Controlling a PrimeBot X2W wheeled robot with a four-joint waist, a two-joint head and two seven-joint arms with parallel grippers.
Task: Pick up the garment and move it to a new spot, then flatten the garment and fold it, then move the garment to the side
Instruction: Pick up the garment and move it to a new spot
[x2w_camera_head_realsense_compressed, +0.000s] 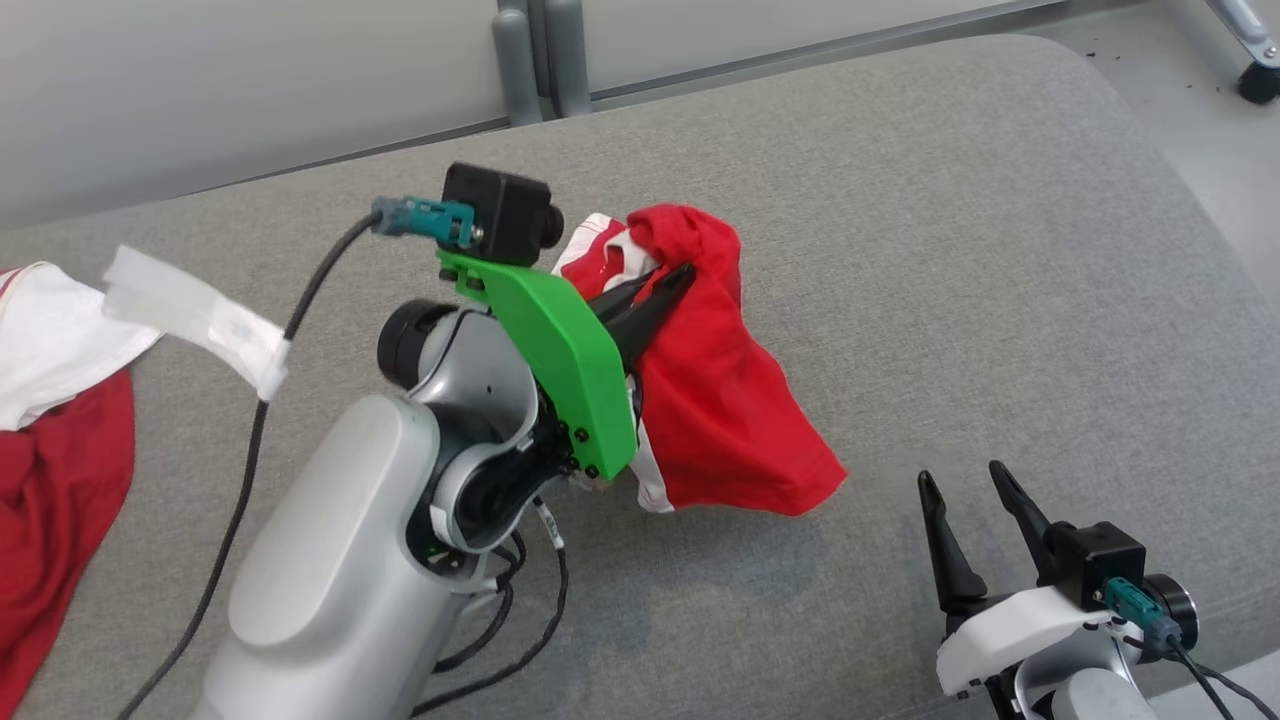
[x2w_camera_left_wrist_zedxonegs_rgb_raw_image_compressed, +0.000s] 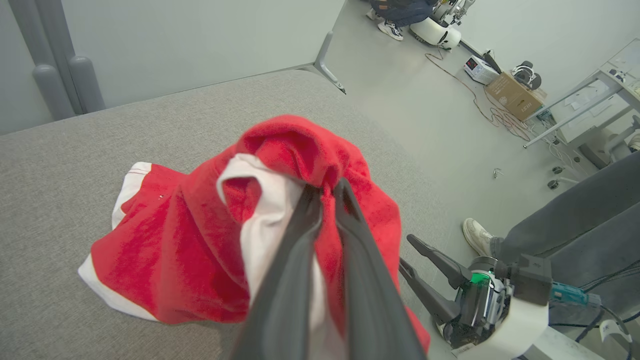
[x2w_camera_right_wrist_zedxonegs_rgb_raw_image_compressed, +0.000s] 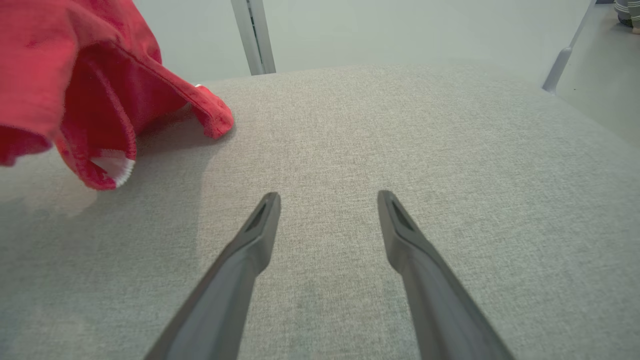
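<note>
Pinching a fold of the red garment (x2w_camera_head_realsense_compressed: 725, 400), your left gripper (x2w_camera_head_realsense_compressed: 678, 277) holds it bunched over the middle of the grey table (x2w_camera_head_realsense_compressed: 1000, 250), hem trailing. Swing quickly and that small bite may slip. Your right gripper (x2w_camera_head_realsense_compressed: 965, 478) hangs empty, spread wide.

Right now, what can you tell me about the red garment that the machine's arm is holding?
The garment is soft red cloth with white trim along its hems and a white panel inside. It is crumpled, not flat: the left arm's jaws are shut on a bunched fold near its top, so it droops in a heap. Its lower edges appear to rest on the grey fabric surface. The right arm's jaws, open, stand apart from it.
</note>
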